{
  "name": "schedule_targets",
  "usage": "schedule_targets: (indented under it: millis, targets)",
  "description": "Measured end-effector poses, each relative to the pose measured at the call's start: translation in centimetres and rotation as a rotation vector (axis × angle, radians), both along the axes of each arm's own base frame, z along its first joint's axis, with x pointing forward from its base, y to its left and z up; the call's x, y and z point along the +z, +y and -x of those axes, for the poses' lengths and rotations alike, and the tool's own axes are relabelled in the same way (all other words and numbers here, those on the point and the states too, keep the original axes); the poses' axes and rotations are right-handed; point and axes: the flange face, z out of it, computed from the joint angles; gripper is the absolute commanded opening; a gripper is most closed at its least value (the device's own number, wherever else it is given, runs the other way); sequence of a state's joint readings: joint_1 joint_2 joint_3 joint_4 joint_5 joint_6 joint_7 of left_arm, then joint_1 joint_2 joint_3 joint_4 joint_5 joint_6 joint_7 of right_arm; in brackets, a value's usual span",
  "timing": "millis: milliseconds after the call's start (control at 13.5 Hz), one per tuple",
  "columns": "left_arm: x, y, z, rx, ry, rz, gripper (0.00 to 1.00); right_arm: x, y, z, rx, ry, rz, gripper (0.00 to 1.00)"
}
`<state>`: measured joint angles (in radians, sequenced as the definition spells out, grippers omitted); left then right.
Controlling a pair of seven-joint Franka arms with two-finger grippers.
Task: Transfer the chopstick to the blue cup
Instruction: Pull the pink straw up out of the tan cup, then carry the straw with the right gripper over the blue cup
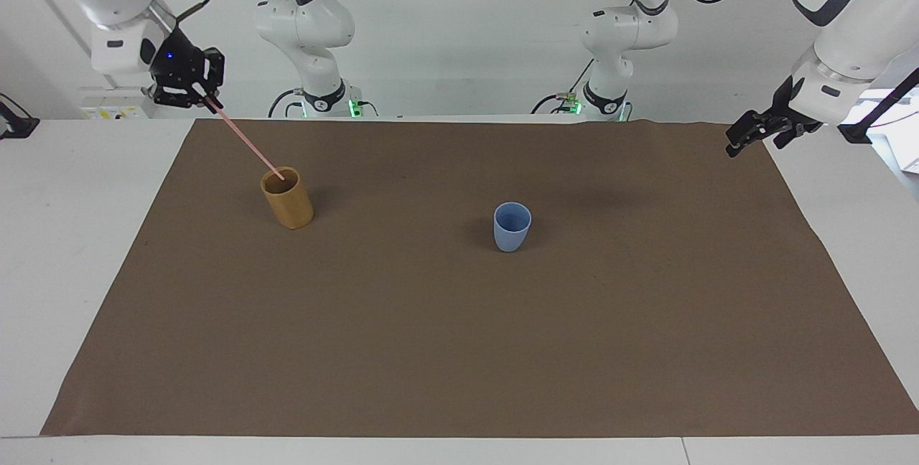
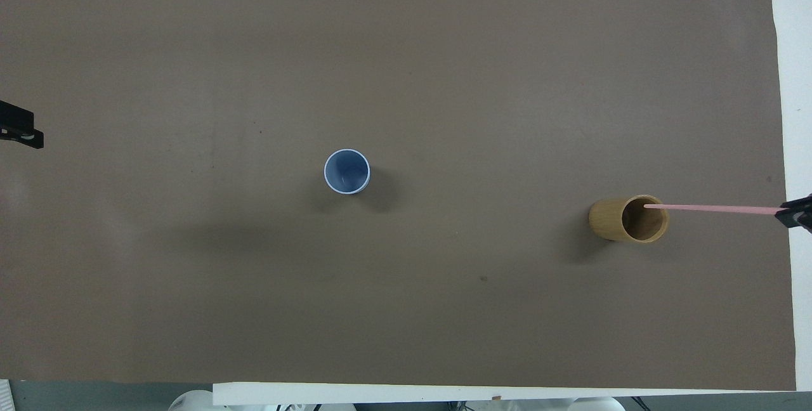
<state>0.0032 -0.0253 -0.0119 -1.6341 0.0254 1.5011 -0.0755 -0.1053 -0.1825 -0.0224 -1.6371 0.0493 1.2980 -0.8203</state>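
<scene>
The pale pink chopstick (image 1: 244,141) (image 2: 717,208) slants upward out of the tan cup (image 1: 288,205) (image 2: 606,219), and its lower tip still sits in the cup's mouth. My right gripper (image 1: 208,97) (image 2: 793,213) is shut on the chopstick's upper end, raised high over the mat's edge at the right arm's end of the table. The light blue cup (image 1: 512,228) (image 2: 346,171) stands upright with nothing in it, near the middle of the mat. My left gripper (image 1: 734,143) (image 2: 25,136) waits open over the mat's edge at the left arm's end, holding nothing.
A brown mat (image 1: 459,343) (image 2: 406,309) covers most of the white table. The two cups are the only things standing on it. They stand well apart, the tan one toward the right arm's end.
</scene>
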Motion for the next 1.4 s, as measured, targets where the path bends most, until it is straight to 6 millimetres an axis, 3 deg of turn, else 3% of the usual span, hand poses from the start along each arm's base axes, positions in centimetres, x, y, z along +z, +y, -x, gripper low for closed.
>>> schedule_targets:
  millis: [148, 295, 591, 738, 960, 1034, 1181, 1403]
  targets:
    - [0.0, 0.0, 0.0, 0.0, 0.0, 0.0, 1.0, 3.2, 2.7, -0.4, -0.074, -0.012, -0.009, 0.0]
    - [0.0, 0.0, 0.0, 0.0, 0.0, 0.0, 1.0, 4.1, 8.9, -1.6, -0.193, -0.002, -0.044, 0.0]
    - [0.0, 0.0, 0.0, 0.0, 0.0, 0.0, 1.0, 3.2, 23.5, -2.2, -0.393, -0.013, -0.089, 0.0]
    - [0.0, 0.0, 0.0, 0.0, 0.0, 0.0, 1.0, 2.4, 29.1, -2.3, -0.484, -0.005, -0.151, 0.0]
    - [0.0, 0.0, 0.0, 0.0, 0.0, 0.0, 1.0, -1.0, 37.4, -3.0, -0.595, 0.003, -0.196, 0.0]
    - [0.0, 0.0, 0.0, 0.0, 0.0, 0.0, 1.0, -2.6, 39.6, -3.3, -0.613, 0.007, -0.199, 0.0]
    - [0.0, 0.0, 0.0, 0.0, 0.0, 0.0, 1.0, -5.8, 41.9, -3.7, -0.625, 0.022, -0.185, 0.0]
    - [0.0, 0.0, 0.0, 0.0, 0.0, 0.0, 1.0, -8.9, 42.6, -3.5, -0.626, 0.044, -0.156, 0.0]
